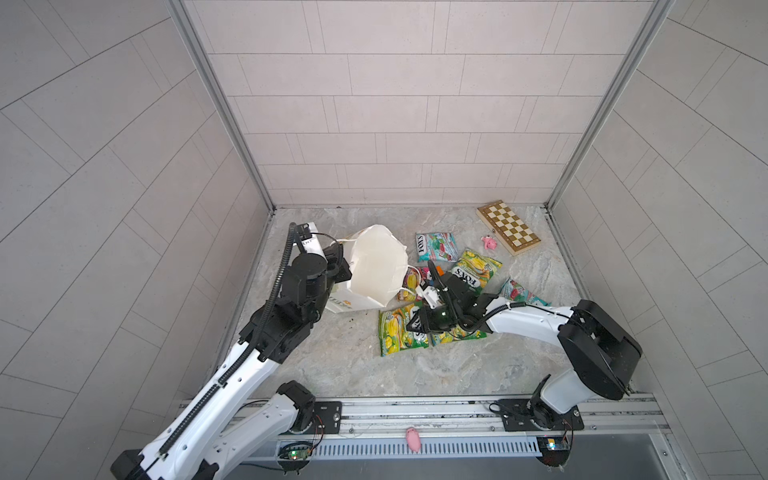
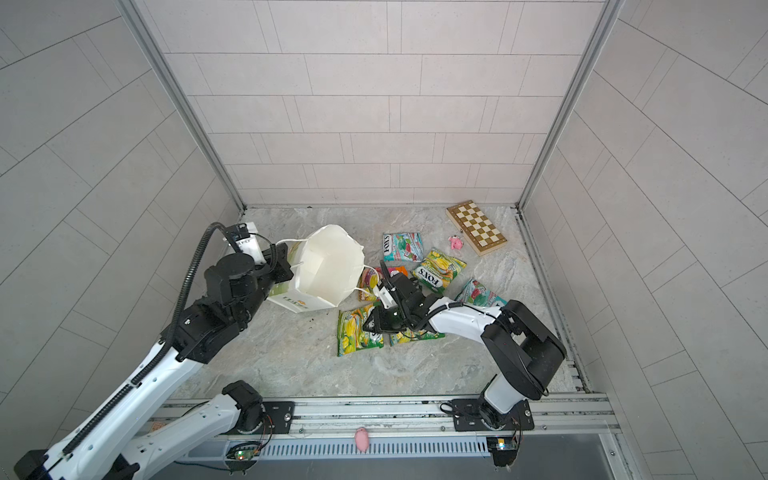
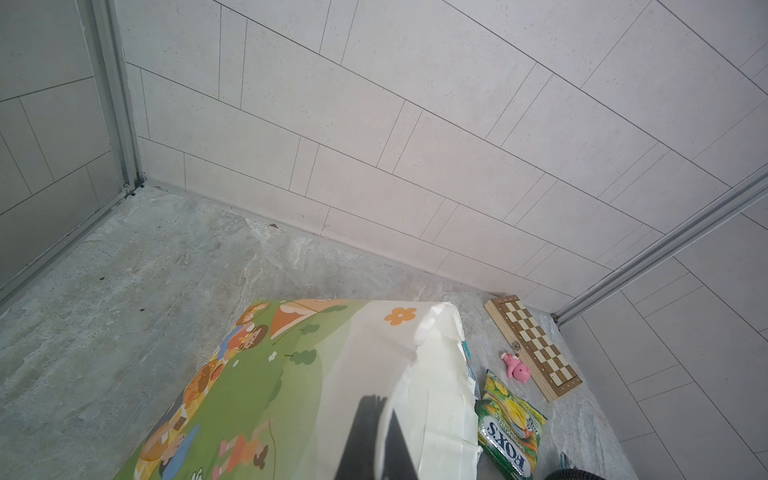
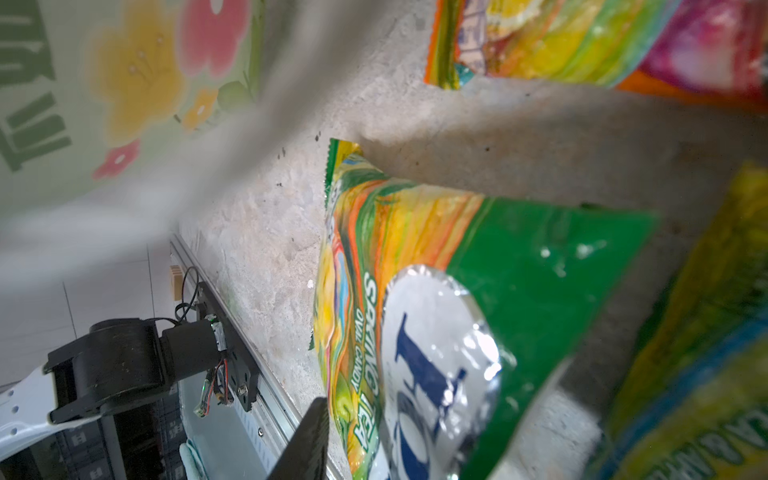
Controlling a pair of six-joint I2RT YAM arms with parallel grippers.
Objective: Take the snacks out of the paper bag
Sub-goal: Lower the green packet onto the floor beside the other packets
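Observation:
The white paper bag (image 1: 374, 266) (image 2: 328, 266) leans at the table's left with its mouth facing up, and only white paper shows inside. My left gripper (image 1: 338, 261) (image 3: 382, 405) is shut on the bag's left rim, one finger on each side of the wall. Several FOX'S snacks lie on the table right of the bag: teal-and-red (image 1: 435, 247), yellow-green (image 1: 476, 270), orange-pink (image 1: 411, 282), teal-and-red (image 1: 519, 293). My right gripper (image 1: 413, 326) (image 2: 370, 326) sits low over a yellow-green packet (image 1: 399, 334) (image 4: 436, 332). One finger (image 4: 305, 440) stands slightly off that packet's edge; the other is hidden.
A wooden chessboard (image 1: 509, 232) lies at the back right with a pink toy (image 1: 489, 243) beside it. Another pink toy (image 1: 412, 439) rests on the front rail. Tiled walls close three sides.

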